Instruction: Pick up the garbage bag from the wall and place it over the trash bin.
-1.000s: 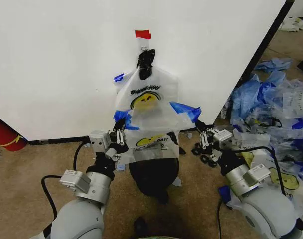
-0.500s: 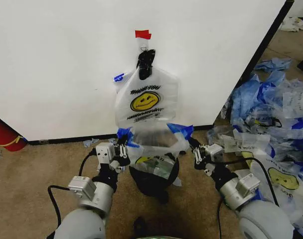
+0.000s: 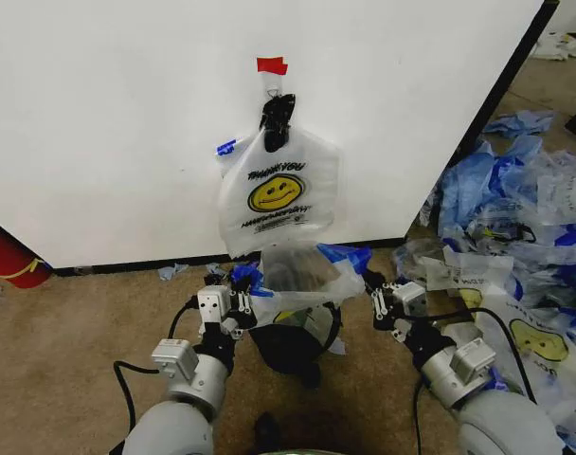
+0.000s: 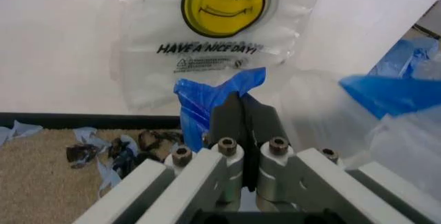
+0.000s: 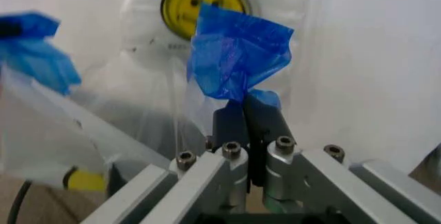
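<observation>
Now both arms are low in front of the wall, each pinching one side of the garbage bag [image 3: 302,275] by a blue tape tab. The left gripper [image 3: 239,284] has its fingers pressed flat together on the left blue strip [image 4: 210,92], and the right gripper [image 3: 373,289] is clamped just as tight on the crumpled blue strip [image 5: 238,61] on its own side. Held apart like this, the two grips stretch the thin plastic wide, so its mouth gapes over the trash bin [image 3: 288,346], which sits on the carpet between the arms, directly under the bag. The bag's lower part looks to be draping onto the bin's rim, though I cannot tell whether it has gone round the rim or merely rests above it. The tape tabs seem to be there to give the fingers something firmer to bite than slippery film. Up on the wall a second smiley bag [image 3: 279,194] hangs from a black clip [image 3: 276,118] under a scrap of red tape [image 3: 272,65]; it is just behind and above the held one, not touched by either gripper. Off to the right lies a heap of discarded bags [image 3: 515,227].
</observation>
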You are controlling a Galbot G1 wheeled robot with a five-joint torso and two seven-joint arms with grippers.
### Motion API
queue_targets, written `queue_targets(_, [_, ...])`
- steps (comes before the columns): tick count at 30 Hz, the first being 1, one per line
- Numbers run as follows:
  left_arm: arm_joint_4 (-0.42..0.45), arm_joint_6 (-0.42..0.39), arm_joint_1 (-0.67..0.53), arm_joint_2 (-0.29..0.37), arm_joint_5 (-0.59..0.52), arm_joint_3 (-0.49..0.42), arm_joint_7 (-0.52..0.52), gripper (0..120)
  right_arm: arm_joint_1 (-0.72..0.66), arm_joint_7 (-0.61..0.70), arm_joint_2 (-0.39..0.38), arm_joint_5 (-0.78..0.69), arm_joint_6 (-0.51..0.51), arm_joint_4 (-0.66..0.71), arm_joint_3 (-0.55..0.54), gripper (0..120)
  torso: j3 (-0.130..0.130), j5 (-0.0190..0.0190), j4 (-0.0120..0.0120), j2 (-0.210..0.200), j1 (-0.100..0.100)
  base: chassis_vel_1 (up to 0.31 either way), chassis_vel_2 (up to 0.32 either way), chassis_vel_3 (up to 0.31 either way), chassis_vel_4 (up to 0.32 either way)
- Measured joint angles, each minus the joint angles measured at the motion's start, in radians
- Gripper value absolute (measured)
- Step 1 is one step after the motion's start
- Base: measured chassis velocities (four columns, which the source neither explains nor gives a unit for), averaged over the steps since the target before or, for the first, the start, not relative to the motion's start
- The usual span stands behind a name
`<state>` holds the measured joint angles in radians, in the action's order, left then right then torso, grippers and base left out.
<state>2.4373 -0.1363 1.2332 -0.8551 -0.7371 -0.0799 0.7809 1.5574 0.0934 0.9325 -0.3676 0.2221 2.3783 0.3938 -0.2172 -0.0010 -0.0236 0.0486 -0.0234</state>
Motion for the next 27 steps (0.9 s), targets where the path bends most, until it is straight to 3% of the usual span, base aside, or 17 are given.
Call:
queue_targets(21, [-0.075, -0.005, -0.037, 0.029, -0.032, -0.107, 0.032, 0, -0.016, 0.044, -0.009, -0.034, 0.017, -0.057, -0.062, 0, 0.0, 0.0001, 0.0001, 0.0, 0.0, 0.0, 0.0, 0.0, 0.0])
queue_targets(27, [-0.085, -0.007, -0.08, 0.05, -0.042, -0.12, 0.037, 0, -0.026, 0.055, -0.044, -0.057, 0.027, -0.065, -0.078, 0, 0.0, 0.0, 0.0, 0.0, 0.0, 0.0, 0.0, 0.0, 0.0])
